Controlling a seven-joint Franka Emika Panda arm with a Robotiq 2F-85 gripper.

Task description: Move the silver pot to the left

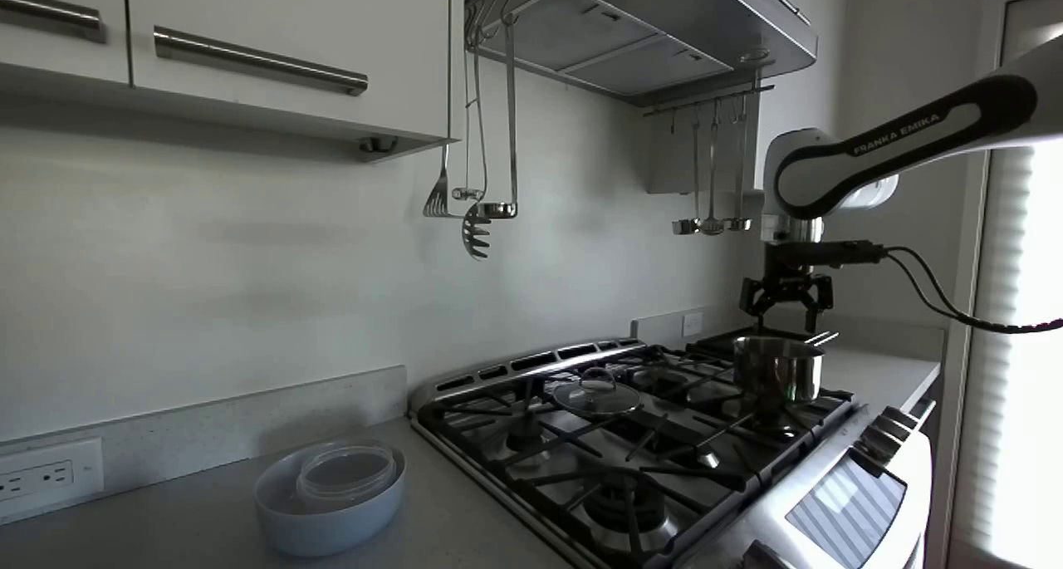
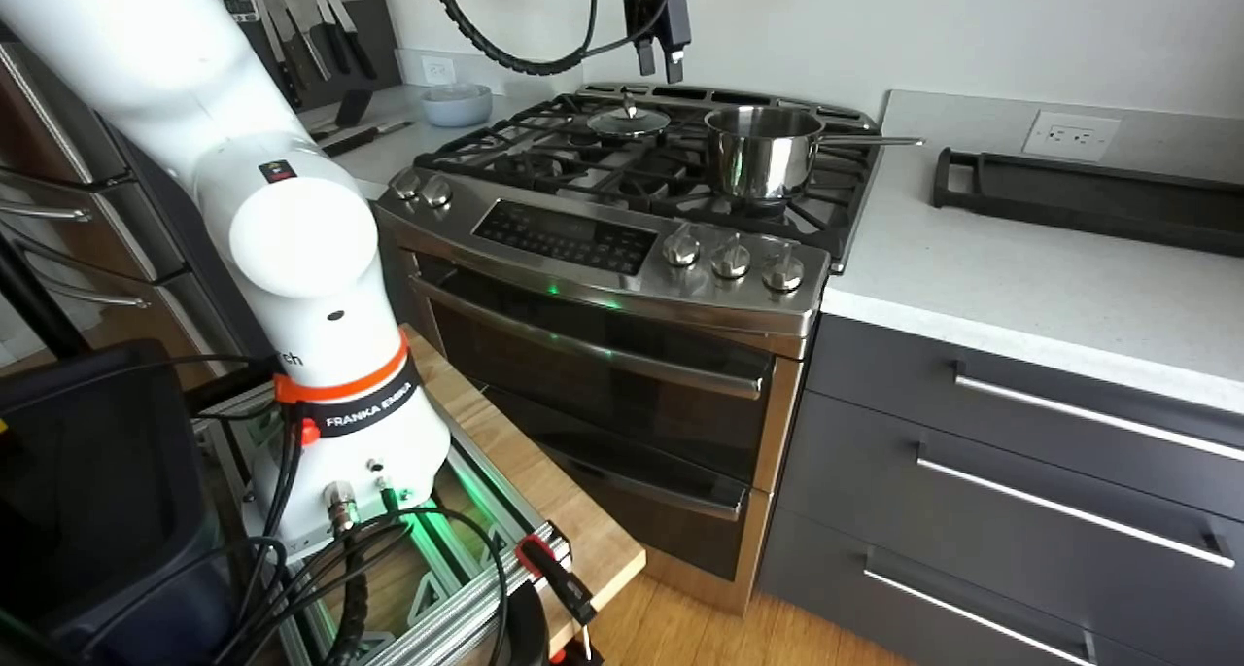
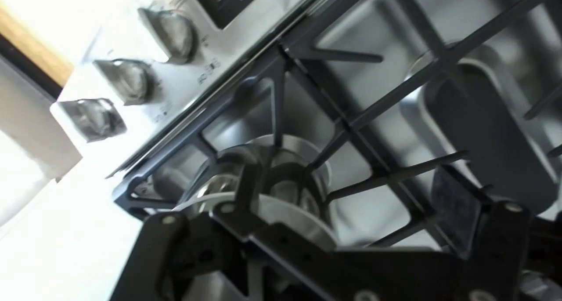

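A round glass lid (image 2: 629,122) lay left, a black two-fingered gripper (image 2: 660,71) hung higher, fingers spread and empty, and the silver cylindrical pot (image 2: 763,156) stood front right on the steel gas stove (image 2: 583,282). Carried too low, the pot could have struck the lid.

Pale wall (image 2: 972,24) — dark grey drawers (image 2: 1011,472) — wooden floor (image 2: 719,637)

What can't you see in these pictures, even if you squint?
Bottom inside the silver pot: its wall hides it in both exterior views; the gripper is in the way in the wrist view.
Elbow of the arm: cut off by picture edges in both exterior views.
Little marks beside the knobs: blurred in the wrist view.
Labels on the control panel: too small in an exterior view.
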